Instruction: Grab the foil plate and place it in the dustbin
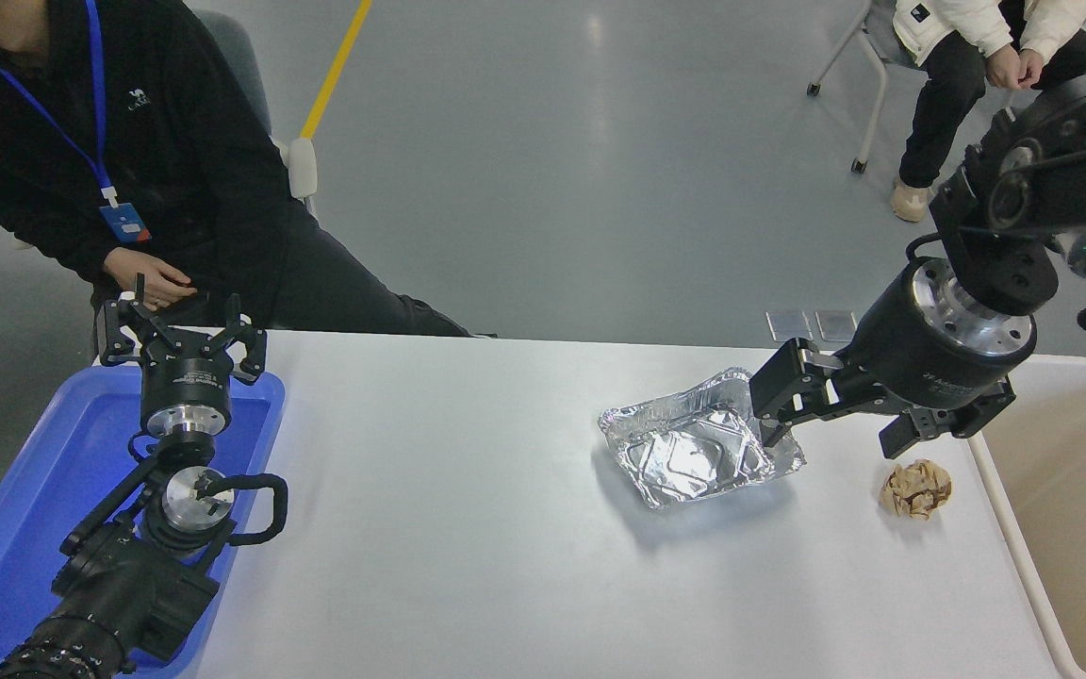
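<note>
The foil plate (694,453) is a shiny crinkled silver tray lying right of the table's centre, and it looks slightly tilted. My right gripper (830,441) comes in from the upper right and hangs open over the plate's right end. One of its fingers (774,424) is high above the plate's right end, while the other is outside it, above bare table. The beige dustbin (1005,509) stands past the table's right edge, its opening facing up. My left gripper (180,321) is parked open over the blue tray at the lower left.
A crumpled tan paper ball (916,488) lies between the plate and the dustbin. The blue tray (53,509) fills the left edge. One person in black sits at the far left (128,160), another sits at the top right (958,57).
</note>
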### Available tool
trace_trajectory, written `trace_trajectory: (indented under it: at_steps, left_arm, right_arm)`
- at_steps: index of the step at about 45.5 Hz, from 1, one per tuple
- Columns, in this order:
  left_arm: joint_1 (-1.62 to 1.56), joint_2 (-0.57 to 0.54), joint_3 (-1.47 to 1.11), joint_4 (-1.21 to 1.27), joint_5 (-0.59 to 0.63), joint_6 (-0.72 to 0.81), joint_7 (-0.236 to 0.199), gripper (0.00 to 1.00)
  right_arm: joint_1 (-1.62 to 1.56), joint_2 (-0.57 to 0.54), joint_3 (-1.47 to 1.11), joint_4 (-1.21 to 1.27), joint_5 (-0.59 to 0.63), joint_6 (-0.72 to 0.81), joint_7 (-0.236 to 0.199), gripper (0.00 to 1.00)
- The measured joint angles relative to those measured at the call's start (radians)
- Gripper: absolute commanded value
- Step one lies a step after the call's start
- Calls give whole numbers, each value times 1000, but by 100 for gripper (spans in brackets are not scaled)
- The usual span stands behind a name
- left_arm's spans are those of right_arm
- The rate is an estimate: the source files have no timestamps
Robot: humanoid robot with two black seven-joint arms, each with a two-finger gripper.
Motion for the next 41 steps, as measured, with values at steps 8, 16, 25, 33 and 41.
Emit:
trace_trajectory:
  at_steps: [8, 16, 25, 33, 41]
  left_arm:
    - [1, -1, -1, 0, 0, 0, 0, 99]
    - [1, -1, -1, 0, -1, 0, -3, 99]
    - [1, 0, -1, 0, -1, 0, -3, 99]
    - [1, 0, 0, 0, -1, 0, -3, 99]
    - [1, 0, 0, 0, -1, 0, -3, 99]
  right_arm:
    - [-5, -2, 0, -2, -4, -1, 0, 100]
    - [-7, -10, 1, -4, -7, -1, 0, 100]
    - [-8, -16, 1, -4, -10, -1, 0, 100]
    - [-6, -24, 2, -4, -13, -1, 0, 100]
    - [0, -29, 6, -6, -13, -1, 0, 100]
